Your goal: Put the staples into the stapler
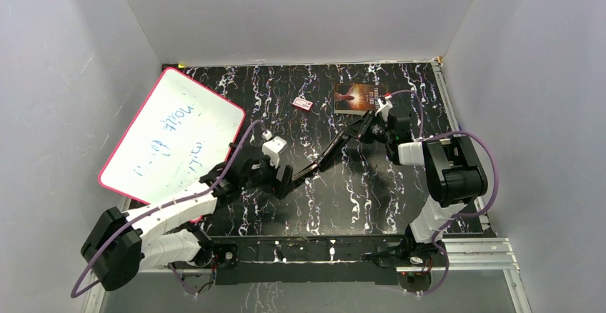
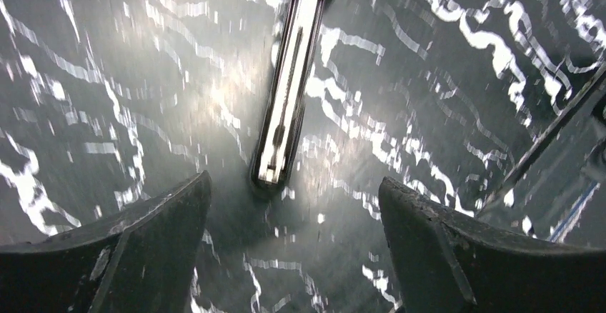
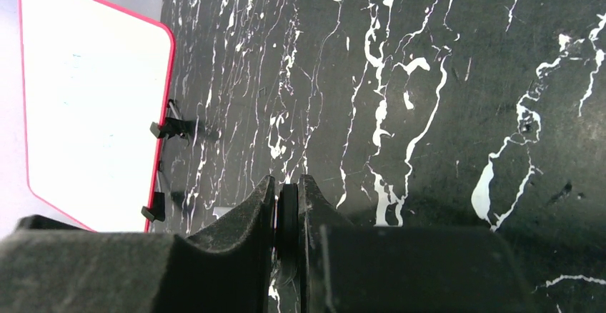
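**Left jaws apart at the stapler's tray, right clamped on its far end**

Your left gripper (image 2: 294, 183) stands with its fingers wide apart, touching nothing. The stapler (image 2: 289, 91) lies with its open tray running straight ahead from the gap, its near end just beyond the fingertips. A silvery strip (image 2: 300, 34) lies along that tray; you cannot tell whether it is the staples or bare metal. Your right gripper (image 3: 287, 184) is clamped on a thin black part of the stapler, at the end away from your left gripper.
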Controlling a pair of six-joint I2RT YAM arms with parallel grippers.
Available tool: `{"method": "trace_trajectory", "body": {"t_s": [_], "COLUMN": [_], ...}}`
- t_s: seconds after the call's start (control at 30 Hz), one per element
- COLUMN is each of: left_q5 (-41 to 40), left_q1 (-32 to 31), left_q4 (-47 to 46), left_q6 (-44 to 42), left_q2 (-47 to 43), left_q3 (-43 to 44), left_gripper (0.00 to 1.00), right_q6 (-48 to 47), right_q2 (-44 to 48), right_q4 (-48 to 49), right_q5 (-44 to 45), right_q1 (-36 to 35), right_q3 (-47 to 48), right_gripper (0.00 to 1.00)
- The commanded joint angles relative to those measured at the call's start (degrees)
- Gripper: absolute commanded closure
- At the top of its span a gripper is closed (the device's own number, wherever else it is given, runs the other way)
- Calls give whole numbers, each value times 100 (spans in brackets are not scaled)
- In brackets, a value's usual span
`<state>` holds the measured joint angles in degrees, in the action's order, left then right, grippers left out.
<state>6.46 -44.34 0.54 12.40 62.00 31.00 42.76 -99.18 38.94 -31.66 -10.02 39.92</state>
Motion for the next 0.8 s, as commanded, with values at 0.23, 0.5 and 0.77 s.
{"method": "trace_trajectory", "body": {"t_s": [0.23,0.5,0.77], "left_q5": [1394,1641,1744], "left_q1": [4,19,13], "left_q4": [-1790,-1502,-1772], "left_q6": [-1842,-2415,-2303], "left_q2": [2336,3374,3757], "left_q3": [1452,1976,1937], "left_gripper": [13,15,30], "right_q6": [92,83,64], "right_q2": [374,488,529], "right_q4": [830,819,808], "right_q5": [-59,-103,-126], "right_q1": [7,1,4], "right_q3": [-490,-560,-617], "right_gripper": [100,99,98]}}
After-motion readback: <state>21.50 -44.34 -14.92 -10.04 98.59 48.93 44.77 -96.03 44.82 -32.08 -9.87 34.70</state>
